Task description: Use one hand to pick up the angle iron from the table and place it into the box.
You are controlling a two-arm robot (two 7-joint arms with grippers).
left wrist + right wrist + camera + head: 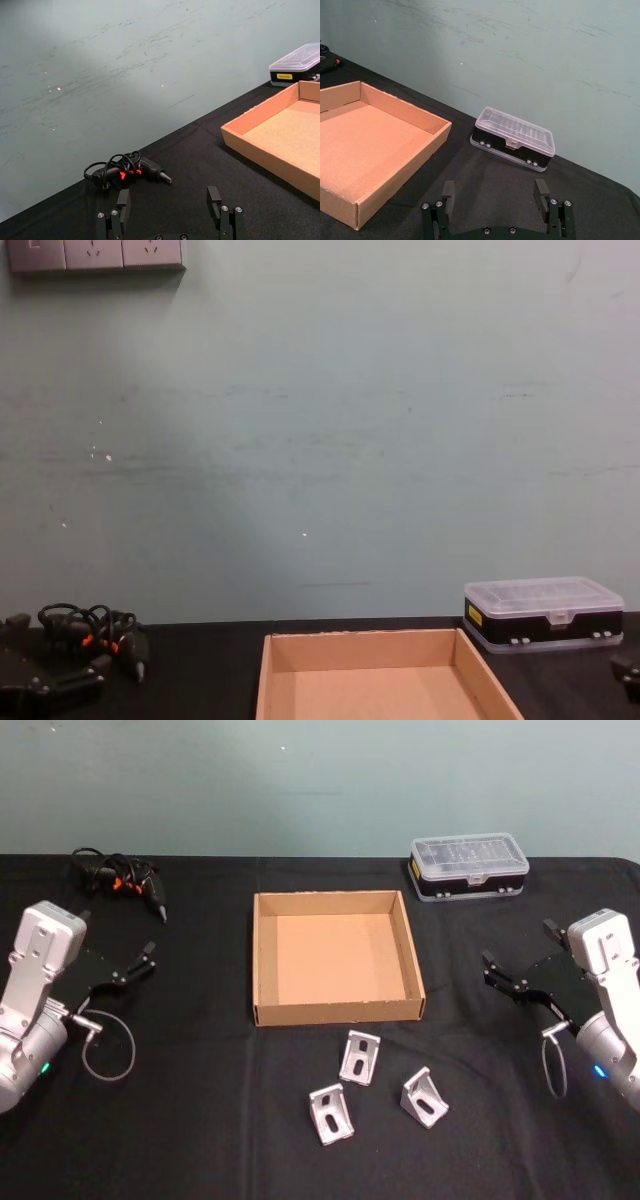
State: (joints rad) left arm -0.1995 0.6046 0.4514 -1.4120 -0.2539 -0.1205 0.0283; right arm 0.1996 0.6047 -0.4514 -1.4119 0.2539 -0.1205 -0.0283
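Left gripper (pixel 137 963): fingers spread wide, empty, touching nothing. Right gripper (pixel 518 948): likewise. I count three angle irons (pixel 360 1057) on the table (pixel 200 1130) between them, beside the box (pixel 338 1010).

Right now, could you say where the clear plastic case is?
In the head view, the case sits far back on the table, right of the box, off its far corner.

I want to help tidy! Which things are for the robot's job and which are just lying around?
For the job: three angle irons, box, left hand, right hand, both open.
Just lying about: clear-lidded case, black corded tool.
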